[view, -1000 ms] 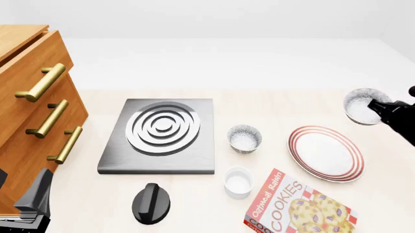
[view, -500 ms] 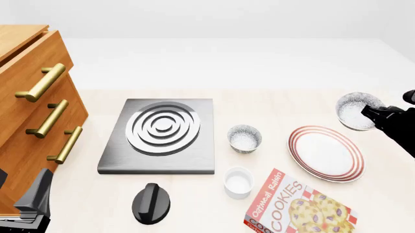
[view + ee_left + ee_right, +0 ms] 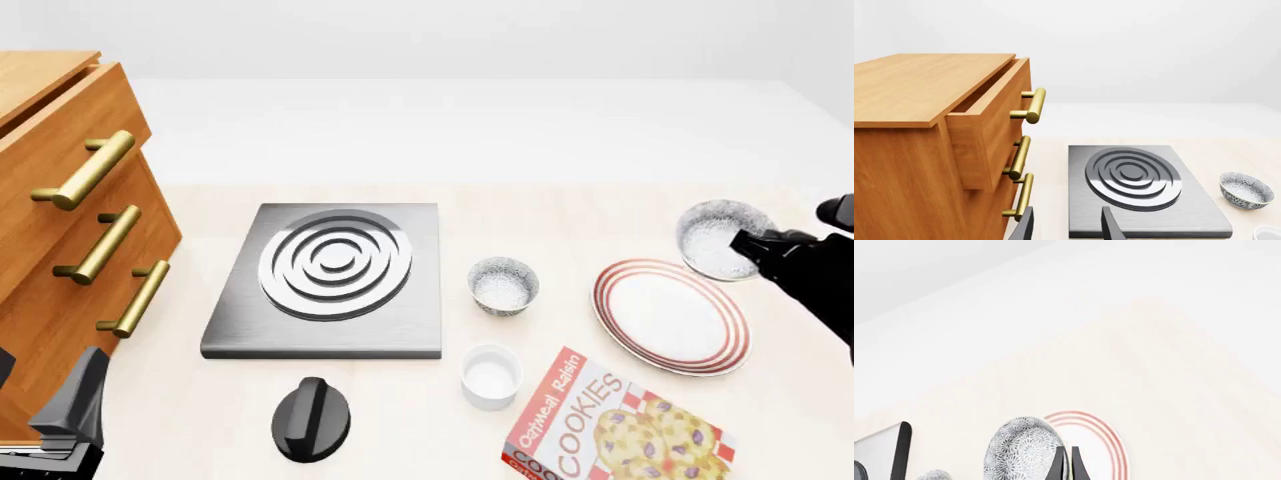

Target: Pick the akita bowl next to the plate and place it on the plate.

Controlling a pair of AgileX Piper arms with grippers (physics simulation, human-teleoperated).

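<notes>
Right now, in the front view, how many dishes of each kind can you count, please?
Speckled akita bowls: 2, one held in the right tool (akita bowl), the other bowl standing on the table.
Plain white ramekin: 1.
Red-ringed plate: 1.
Total: 4 dishes.

A high front camera looks down over the pale tabletop (image 3: 561,215). The left wrist camera sits low, sharing the grey square stove plate (image 3: 327,280) (image 3: 1144,192) with it. The right wrist camera is tilted.
</notes>
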